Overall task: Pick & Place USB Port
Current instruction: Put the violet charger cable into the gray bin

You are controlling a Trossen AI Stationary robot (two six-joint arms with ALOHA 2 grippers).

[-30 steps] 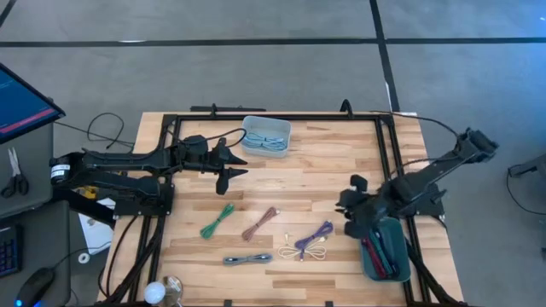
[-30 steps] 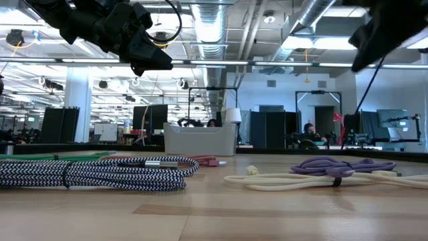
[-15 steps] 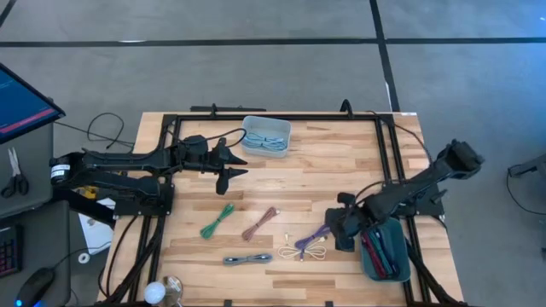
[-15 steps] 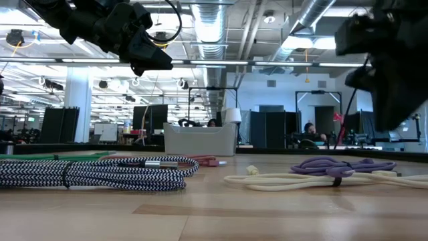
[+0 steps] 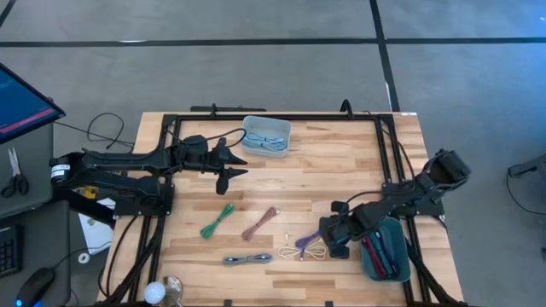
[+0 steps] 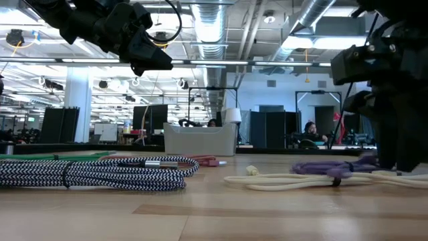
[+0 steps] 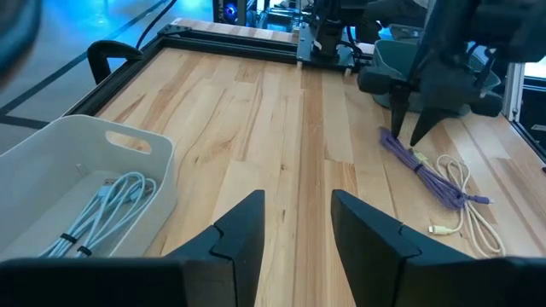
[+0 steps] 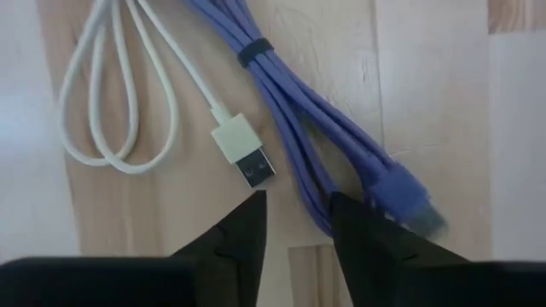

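The purple cable (image 5: 314, 237) is lying bundled on the table (image 5: 341, 162) at about five o'clock from its centre, touching the white cable (image 5: 314, 252), ready for pickup. The right gripper (image 5: 333, 241) is hanging directly over it, fingers apart and holding nothing. The left gripper (image 5: 235, 162) is waiting at ten o'clock beside the white bin (image 5: 267, 136), open and empty.

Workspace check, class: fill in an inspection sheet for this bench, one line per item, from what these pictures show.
Surface: wooden table in a black frame.
Job's things: purple cable and white cable side by side; green, brown and grey bundles nearby.
Clutter: white bin with pale cables; dark bin at the right edge.
Grippers: right pincer open, low over the purple cable; left pincer open, raised, idle.
Cables: black lead off the table's left.
Surroundings: office; monitor.
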